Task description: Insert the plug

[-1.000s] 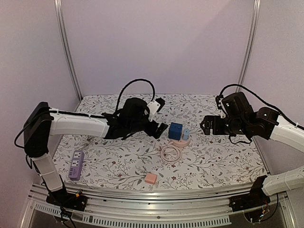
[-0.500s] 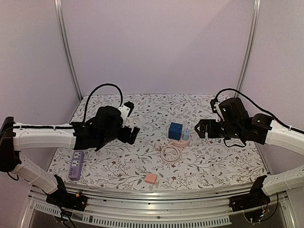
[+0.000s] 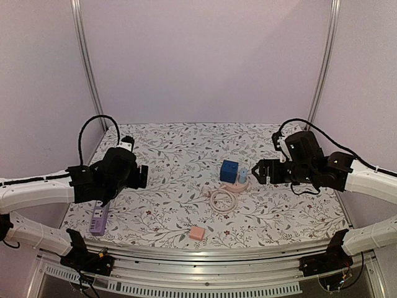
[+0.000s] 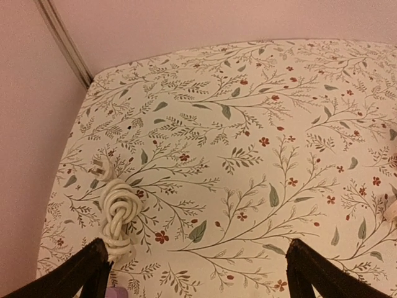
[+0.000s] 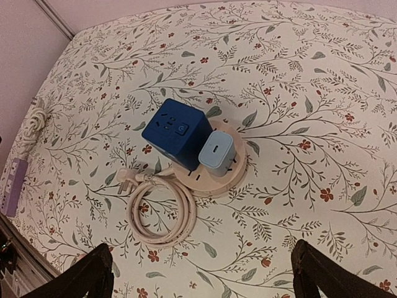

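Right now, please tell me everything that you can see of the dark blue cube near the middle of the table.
The dark blue cube looks like smooth matte plastic with rounded corners. Its top face shows socket slots and a small round button. It stands upright on the round pinkish base, close beside a light blue adapter. Whether the two touch I cannot tell. Nothing lies on top of it.

A plain, pale lilac back wall (image 3: 205, 56) meets matching side panels at a left metal upright (image 3: 87, 62) and a right metal upright (image 3: 323, 62). The surface (image 3: 173, 205) wears a cream cloth printed with leafy sprigs and small red flowers. An aluminium rail (image 3: 205, 254) edges its near side.
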`<state>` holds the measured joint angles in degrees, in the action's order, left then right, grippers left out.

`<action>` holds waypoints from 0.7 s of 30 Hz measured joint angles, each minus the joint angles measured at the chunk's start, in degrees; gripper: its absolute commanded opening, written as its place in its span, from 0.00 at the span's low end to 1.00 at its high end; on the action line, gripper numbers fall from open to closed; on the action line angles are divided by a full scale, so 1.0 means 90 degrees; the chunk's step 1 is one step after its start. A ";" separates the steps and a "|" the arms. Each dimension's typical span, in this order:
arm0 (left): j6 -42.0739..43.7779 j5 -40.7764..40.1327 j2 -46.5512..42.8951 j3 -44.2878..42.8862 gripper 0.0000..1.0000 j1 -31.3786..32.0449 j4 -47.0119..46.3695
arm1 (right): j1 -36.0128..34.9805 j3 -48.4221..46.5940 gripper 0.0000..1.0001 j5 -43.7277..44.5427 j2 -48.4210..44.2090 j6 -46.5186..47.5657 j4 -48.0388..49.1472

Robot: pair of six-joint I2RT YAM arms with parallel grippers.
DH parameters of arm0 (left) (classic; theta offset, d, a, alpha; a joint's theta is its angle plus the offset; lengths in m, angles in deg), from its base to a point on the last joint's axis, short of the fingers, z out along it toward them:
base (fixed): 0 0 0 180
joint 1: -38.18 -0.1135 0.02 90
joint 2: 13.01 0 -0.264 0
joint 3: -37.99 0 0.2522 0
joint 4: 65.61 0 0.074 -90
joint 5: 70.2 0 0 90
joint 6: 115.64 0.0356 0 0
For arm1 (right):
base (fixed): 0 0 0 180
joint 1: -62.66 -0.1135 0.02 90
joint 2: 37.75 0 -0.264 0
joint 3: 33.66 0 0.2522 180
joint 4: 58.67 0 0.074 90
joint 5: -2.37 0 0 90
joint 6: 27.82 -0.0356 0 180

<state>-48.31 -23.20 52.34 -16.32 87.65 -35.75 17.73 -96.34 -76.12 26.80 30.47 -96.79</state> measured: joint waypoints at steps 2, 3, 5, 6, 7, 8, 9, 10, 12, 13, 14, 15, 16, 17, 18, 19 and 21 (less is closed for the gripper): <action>-0.0277 -0.0189 -0.0197 0.0153 0.99 -0.0206 0.0228 | 0.0000 0.0015 0.99 -0.0056 0.0000 0.0010 0.0027; -0.0408 -0.0272 -0.0301 0.0243 0.99 -0.0321 0.0340 | 0.0000 0.0032 0.99 -0.0097 0.0000 0.0010 0.0049; -0.0670 -0.0350 -0.0534 0.0420 0.99 -0.0583 0.0568 | 0.0000 0.0080 0.99 -0.0180 -0.0002 0.0015 0.0095; -0.0748 -0.0372 -0.0629 0.0474 0.99 -0.0695 0.0656 | 0.0000 0.0102 0.99 -0.0211 -0.0002 0.0017 0.0102; -0.0848 -0.0359 -0.0743 0.0544 0.99 -0.0855 0.0712 | 0.0000 0.0119 0.99 -0.0250 -0.0002 0.0027 0.0102; -0.0925 -0.0335 -0.0850 0.0597 1.00 -0.1022 0.0782 | 0.0000 0.0136 0.99 -0.0272 -0.0002 0.0032 0.0112; -0.1001 -0.0313 -0.0950 0.0646 0.99 -0.1205 0.0823 | 0.0000 0.0151 0.99 -0.0316 -0.0002 0.0036 0.0121; -0.1071 -0.0284 -0.1030 0.0675 1.00 -0.1387 0.0869 | 0.0000 0.0155 0.99 -0.0350 -0.0002 0.0044 0.0121; -0.1190 -0.0219 -0.1120 0.0707 1.00 -0.1773 0.0911 | 0.0000 0.0158 0.99 -0.0401 -0.0002 0.0058 0.0148; -0.1251 -0.0160 -0.1129 0.0712 1.00 -0.1974 0.0913 | 0.0000 0.0160 0.99 -0.0425 -0.0002 0.0061 0.0168; -0.1285 -0.0095 -0.1122 0.0716 1.00 -0.2140 0.0908 | 0.0000 0.0163 0.99 -0.0449 -0.0002 0.0063 0.0177; -0.1324 0.0005 -0.1098 0.0724 0.99 -0.2329 0.0896 | 0.0000 0.0170 0.99 -0.0481 -0.0002 0.0068 0.0194; -0.1358 0.0153 -0.1042 0.0733 0.99 -0.2567 0.0860 | 0.0000 0.0175 0.99 -0.0515 -0.0002 0.0075 0.0199; -0.1382 0.0289 -0.0969 0.0743 0.99 -0.2771 0.0806 | 0.0000 0.0180 0.99 -0.0534 -0.0002 0.0080 0.0206; -0.1394 0.0466 -0.0879 0.0753 0.99 -0.2975 0.0726 | 0.0000 0.0182 0.99 -0.0542 -0.0002 0.0085 0.0214; -0.1394 0.0675 -0.0758 0.0760 0.99 -0.3172 0.0629 | 0.0000 0.0182 0.99 -0.0561 -0.0002 0.0087 0.0219; -0.1387 0.1054 -0.0415 0.0758 0.99 -0.3468 0.0398 | 0.0000 0.0182 0.99 -0.0607 -0.0002 0.0097 0.0238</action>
<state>-60.79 -13.72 48.60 -9.50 56.44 -32.17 17.73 -94.70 -81.59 26.78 31.35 -94.65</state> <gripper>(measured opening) 0.989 0.989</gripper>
